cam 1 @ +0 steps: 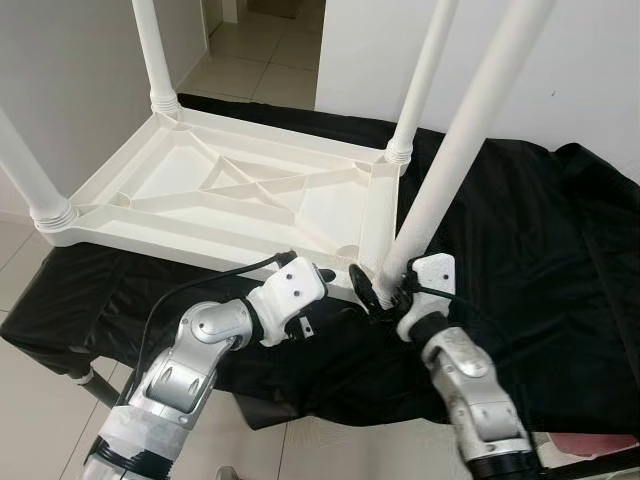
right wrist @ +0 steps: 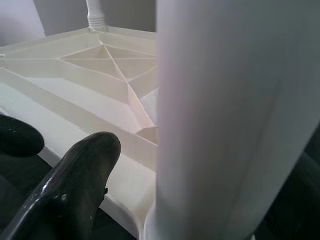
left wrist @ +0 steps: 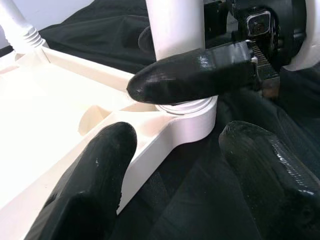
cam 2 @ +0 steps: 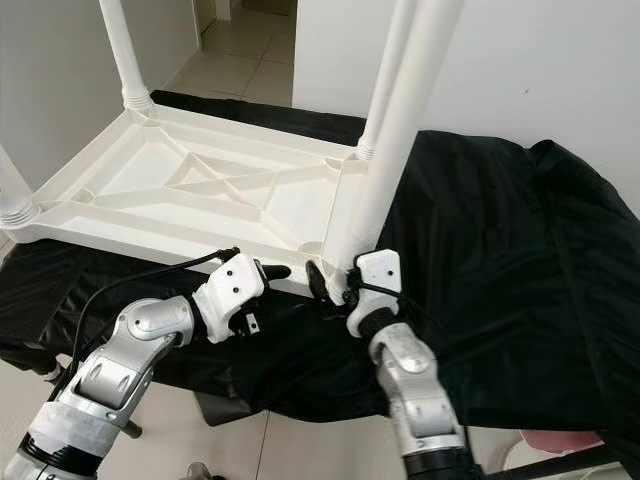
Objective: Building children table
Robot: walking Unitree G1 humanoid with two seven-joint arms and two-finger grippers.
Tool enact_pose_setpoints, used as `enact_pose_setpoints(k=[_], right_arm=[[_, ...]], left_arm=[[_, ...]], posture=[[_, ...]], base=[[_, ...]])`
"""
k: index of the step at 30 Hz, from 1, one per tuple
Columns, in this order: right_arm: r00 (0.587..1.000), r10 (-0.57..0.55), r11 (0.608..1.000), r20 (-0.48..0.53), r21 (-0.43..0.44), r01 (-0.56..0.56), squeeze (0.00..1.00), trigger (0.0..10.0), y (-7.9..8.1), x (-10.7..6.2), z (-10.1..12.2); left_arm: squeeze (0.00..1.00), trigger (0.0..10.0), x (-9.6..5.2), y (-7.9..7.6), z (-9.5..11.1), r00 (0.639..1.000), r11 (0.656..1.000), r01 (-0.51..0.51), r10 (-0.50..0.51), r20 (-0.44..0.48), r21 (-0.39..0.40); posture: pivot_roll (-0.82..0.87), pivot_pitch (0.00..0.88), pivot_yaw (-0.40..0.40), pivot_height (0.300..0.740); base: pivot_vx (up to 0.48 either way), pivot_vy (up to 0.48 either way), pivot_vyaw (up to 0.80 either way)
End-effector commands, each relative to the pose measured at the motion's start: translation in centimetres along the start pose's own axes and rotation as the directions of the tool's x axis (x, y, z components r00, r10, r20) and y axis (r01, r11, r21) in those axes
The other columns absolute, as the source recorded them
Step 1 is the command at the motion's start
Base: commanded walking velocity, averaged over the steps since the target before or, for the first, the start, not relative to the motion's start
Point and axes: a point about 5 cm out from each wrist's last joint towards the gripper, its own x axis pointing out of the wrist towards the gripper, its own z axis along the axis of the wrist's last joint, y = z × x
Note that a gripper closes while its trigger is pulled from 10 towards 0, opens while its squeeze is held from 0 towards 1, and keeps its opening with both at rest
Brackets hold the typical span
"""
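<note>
The white tabletop [cam 1: 230, 190] is lying upside down on a surface draped in black cloth [cam 1: 540, 260], its ribbed underside facing up. Three legs are standing screwed into its corners: one at the far left [cam 1: 155, 50], one at the far right [cam 1: 425, 75], one at the near left [cam 1: 30, 170]. A fourth leg [cam 1: 465, 140] is standing in the near right corner socket [left wrist: 187, 112], leaning slightly to the right.

The right gripper [cam 1: 385, 290] is open around this leg just above the socket, one black finger [right wrist: 75, 185] standing clear of its left side. The left gripper [cam 1: 325, 277] is hovering just beside the same corner, at the tabletop's near edge, its fingers [left wrist: 90, 185] spread apart and holding nothing. The right gripper's finger is crossing in front of the leg in the left wrist view.

Tiled floor [cam 1: 255, 60] is showing beyond the far edge, past an open doorway.
</note>
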Motion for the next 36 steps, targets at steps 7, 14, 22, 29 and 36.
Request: enact_pose_setpoints(k=[7, 14, 22, 29, 36], right_arm=[[0.976, 0.214, 0.975, -0.044, -0.042, -0.216, 0.00, 10.0, -2.3, 1.0, -0.1], [0.938, 0.332, 0.939, -0.104, -0.058, -0.339, 0.00, 10.0, -2.5, 2.0, -0.7], [0.906, 0.398, 0.909, -0.144, -0.071, -0.410, 0.00, 0.0, -2.8, 2.9, -1.5], [0.900, 0.408, 0.905, -0.154, -0.062, -0.421, 0.00, 0.0, -3.4, 2.6, -1.9], [0.907, 0.393, 0.912, -0.149, -0.060, -0.405, 0.00, 4.4, -4.0, 2.7, -2.1]], left_arm=[[0.00, 10.0, 0.0, 0.5, 0.1, 0.999, 0.999, -0.047, 0.047, -0.005, 0.009], [0.00, 10.0, 0.0, 0.5, 0.2, 0.999, 0.999, -0.046, 0.046, -0.005, 0.013], [0.00, 10.0, -0.1, 0.4, 0.3, 0.998, 0.998, -0.056, 0.056, -0.004, 0.010], [0.00, 10.0, -0.2, 0.4, 0.2, 0.998, 0.998, -0.067, 0.067, -0.007, 0.007], [0.00, 10.0, -0.2, 0.4, 0.1, 0.998, 0.998, -0.065, 0.065, -0.009, 0.003]], posture=[[0.02, 0.057, -0.063, 0.740], [0.03, 0.058, -0.061, 0.740], [0.05, 0.059, -0.071, 0.740], [0.05, 0.061, -0.078, 0.740], [0.05, 0.061, -0.078, 0.740]], base=[[0.000, 0.000, 0.00], [0.000, 0.000, 0.00], [0.000, 0.000, 0.00], [0.000, 0.000, 0.00], [0.000, 0.000, 0.00]])
